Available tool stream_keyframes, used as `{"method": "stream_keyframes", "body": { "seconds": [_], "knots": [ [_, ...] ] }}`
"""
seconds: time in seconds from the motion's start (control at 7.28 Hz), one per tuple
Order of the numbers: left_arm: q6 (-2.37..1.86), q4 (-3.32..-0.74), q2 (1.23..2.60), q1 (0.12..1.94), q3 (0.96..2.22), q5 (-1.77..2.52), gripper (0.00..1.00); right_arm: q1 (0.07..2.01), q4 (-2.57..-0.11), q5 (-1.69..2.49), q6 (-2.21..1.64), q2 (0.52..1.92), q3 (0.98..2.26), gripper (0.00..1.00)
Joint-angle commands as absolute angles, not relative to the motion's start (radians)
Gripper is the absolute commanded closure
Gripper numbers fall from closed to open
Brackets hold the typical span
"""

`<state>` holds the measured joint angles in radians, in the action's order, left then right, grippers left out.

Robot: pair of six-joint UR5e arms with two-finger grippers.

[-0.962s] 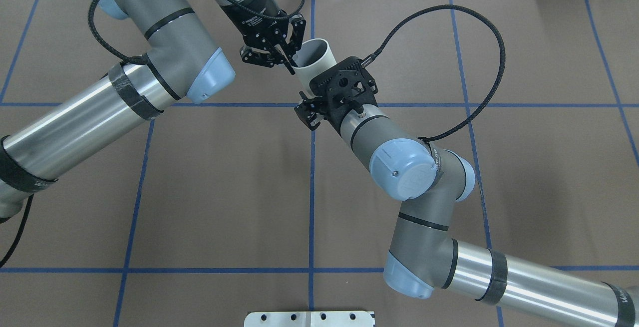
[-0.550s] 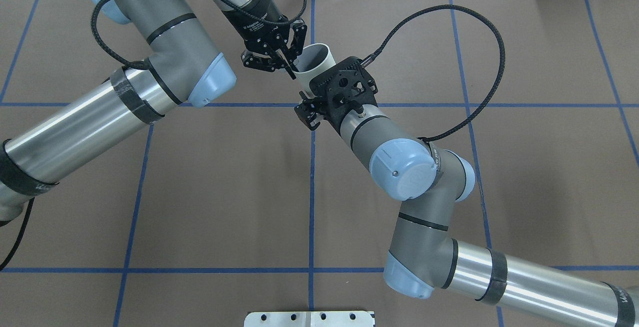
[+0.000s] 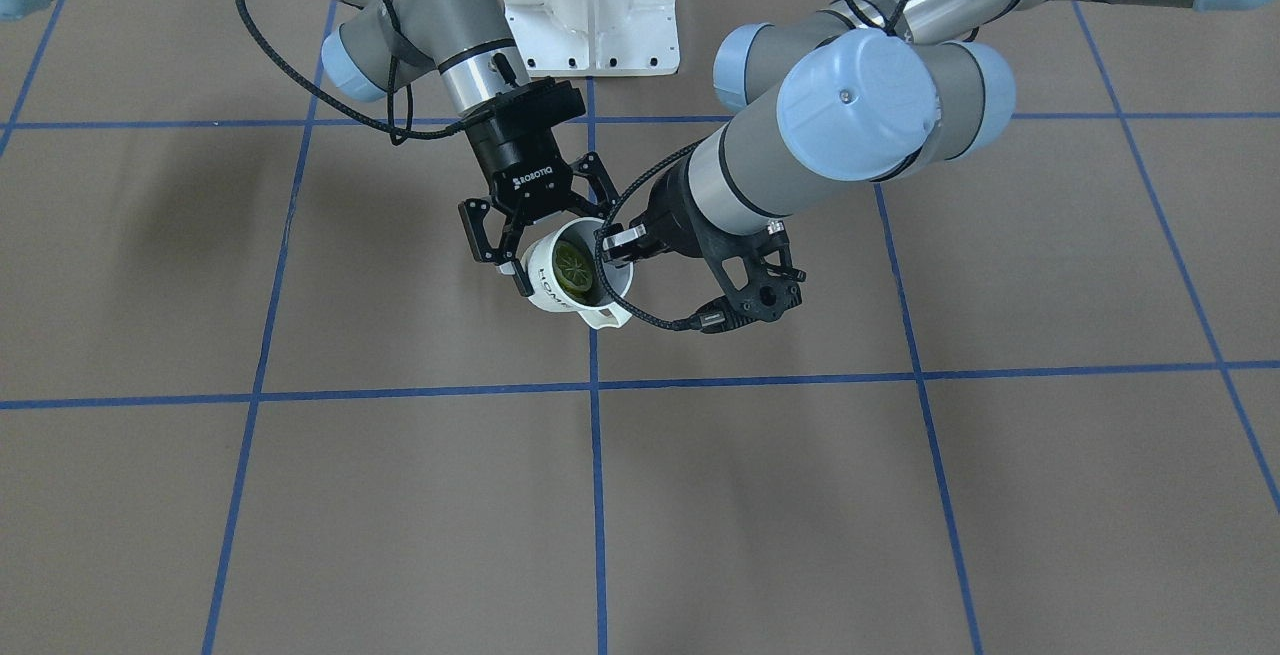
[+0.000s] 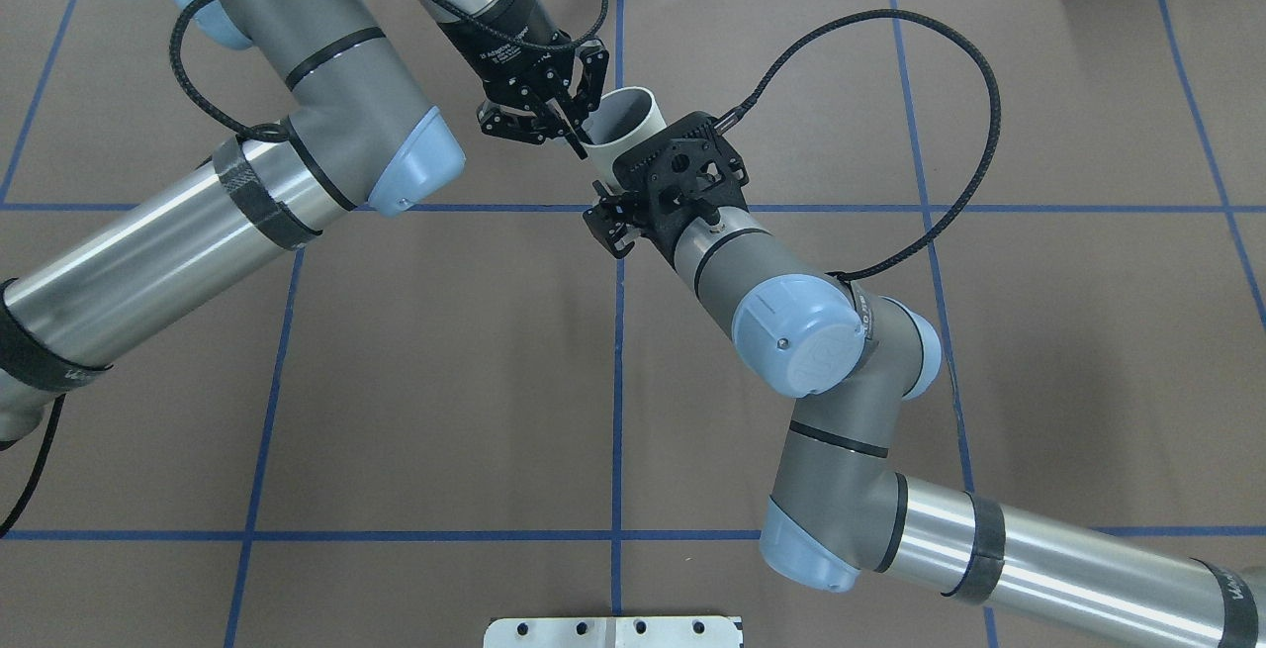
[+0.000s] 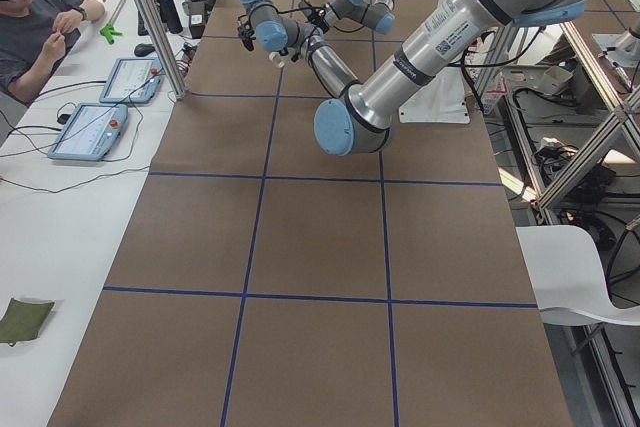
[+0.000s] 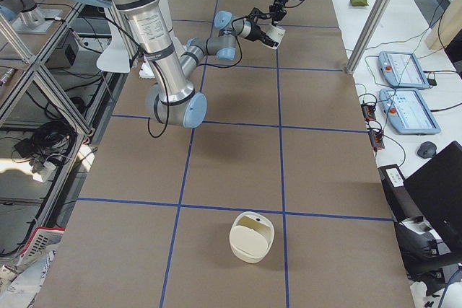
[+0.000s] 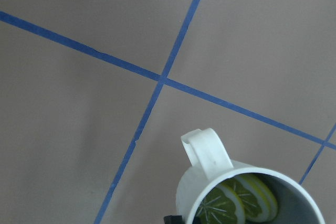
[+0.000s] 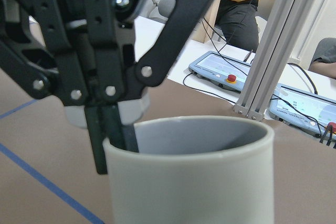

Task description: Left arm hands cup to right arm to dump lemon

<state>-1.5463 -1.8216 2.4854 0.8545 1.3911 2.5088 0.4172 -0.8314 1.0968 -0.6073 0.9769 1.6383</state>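
**One cup, two arms, mid-air over the grid**

A brown table [image 3: 300, 495] gridded with blue tape carries one cream-white tub [image 6: 251, 239] at its near right end, well apart from both arms. Farther along, the two arms meet above the surface at one cup [image 3: 552, 293], tilted, with two lemon [image 3: 572, 265] slices lying inside. The right gripper [image 3: 555, 245] straddles the cup's body; it is open, not clamping. The left gripper [image 4: 573, 130] pinches the rim, one finger inside, one outside. Beyond, two control tablets [image 6: 402, 70] lie beside the table.
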Motion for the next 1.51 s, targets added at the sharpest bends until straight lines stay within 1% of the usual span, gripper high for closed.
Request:
{"method": "stream_keyframes", "body": {
  "seconds": [0.0,0.14,0.27,0.41,0.55,0.69,0.96,1.24,1.37],
  "knots": [
    [-1.546,-1.821,2.485,0.853,1.402,2.51,1.0,0.417,-0.83,1.097,-0.607,0.977,1.638,0.01],
    [-1.546,-1.821,2.485,0.853,1.408,2.511,1.0,0.417,-0.83,1.097,-0.607,0.977,1.638,0.01],
    [-1.546,-1.821,2.485,0.853,1.411,2.514,1.0,0.417,-0.83,1.097,-0.612,0.976,1.638,0.13],
    [-1.546,-1.819,2.485,0.853,1.411,2.516,1.0,0.417,-0.828,1.1,-0.617,0.974,1.641,0.62],
    [-1.543,-1.825,2.477,0.853,1.411,2.519,0.73,0.417,-0.83,1.106,-0.617,0.976,1.641,1.0],
    [-1.542,-1.827,2.467,0.851,1.436,2.507,0.01,0.417,-0.828,1.106,-0.617,0.977,1.641,1.0],
    [-1.542,-1.825,2.442,0.854,1.494,2.508,0.0,0.419,-0.827,1.106,-0.617,0.982,1.641,1.0],
    [-1.542,-1.824,2.441,0.897,1.496,2.507,0.0,0.428,-0.83,1.106,-0.62,1.005,1.644,1.0],
    [-1.542,-1.825,2.424,0.923,1.496,2.507,0.0,0.445,-0.828,1.104,-0.627,1.064,1.649,1.0]
  ]
}}
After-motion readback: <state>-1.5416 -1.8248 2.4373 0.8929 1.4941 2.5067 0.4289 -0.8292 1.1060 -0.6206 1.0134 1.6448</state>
